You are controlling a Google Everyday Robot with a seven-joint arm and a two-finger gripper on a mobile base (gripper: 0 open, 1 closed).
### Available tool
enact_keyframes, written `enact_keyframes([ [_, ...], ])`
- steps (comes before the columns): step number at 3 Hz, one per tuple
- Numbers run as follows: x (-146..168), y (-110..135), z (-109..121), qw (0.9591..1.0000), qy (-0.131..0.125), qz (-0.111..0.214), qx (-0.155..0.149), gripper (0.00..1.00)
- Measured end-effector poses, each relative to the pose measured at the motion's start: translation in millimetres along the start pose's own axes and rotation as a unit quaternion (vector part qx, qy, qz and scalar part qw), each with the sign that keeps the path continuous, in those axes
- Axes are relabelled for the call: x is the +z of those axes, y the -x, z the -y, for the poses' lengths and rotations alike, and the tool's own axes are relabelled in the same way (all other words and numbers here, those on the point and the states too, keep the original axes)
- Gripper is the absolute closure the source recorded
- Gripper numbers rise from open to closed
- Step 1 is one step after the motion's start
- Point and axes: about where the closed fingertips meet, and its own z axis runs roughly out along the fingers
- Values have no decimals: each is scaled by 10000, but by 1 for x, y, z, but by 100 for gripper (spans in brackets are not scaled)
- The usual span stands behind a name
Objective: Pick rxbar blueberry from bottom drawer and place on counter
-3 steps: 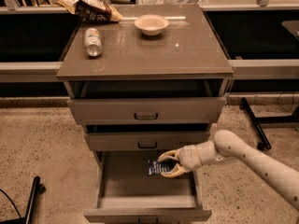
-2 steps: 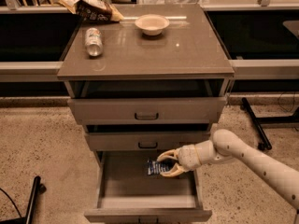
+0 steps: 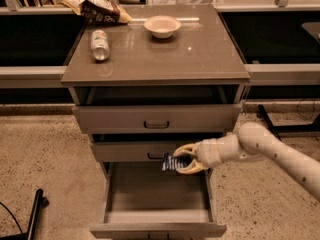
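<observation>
The bottom drawer (image 3: pixel 157 219) is pulled open below two shallower drawers with dark handles. My gripper (image 3: pixel 181 159) reaches in from the right on a white arm. It is shut on the rxbar blueberry (image 3: pixel 171 163), a small dark blue bar with white lettering. The bar hangs above the back of the open drawer, level with the middle drawer's front. The counter (image 3: pixel 165 54) is the glossy grey-brown top of the cabinet, well above the gripper.
On the counter lie a soda can (image 3: pixel 100 38) on its side at left, a brown-and-yellow snack bag (image 3: pixel 97 10) at back left, and a white bowl (image 3: pixel 162 26) at back centre. A dark stand leg (image 3: pixel 35 215) is on the floor at lower left.
The gripper has lifted the bar slightly, from inside the drawer to about the middle drawer's front. Nothing on the counter has moved.
</observation>
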Motion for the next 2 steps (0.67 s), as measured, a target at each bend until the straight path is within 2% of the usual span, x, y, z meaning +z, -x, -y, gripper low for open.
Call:
enact_keyframes([
  [1,-59,50,45,9981,-513,-271,-200,100],
  [2,-110,83,82,9958,-866,-123,-268,100],
])
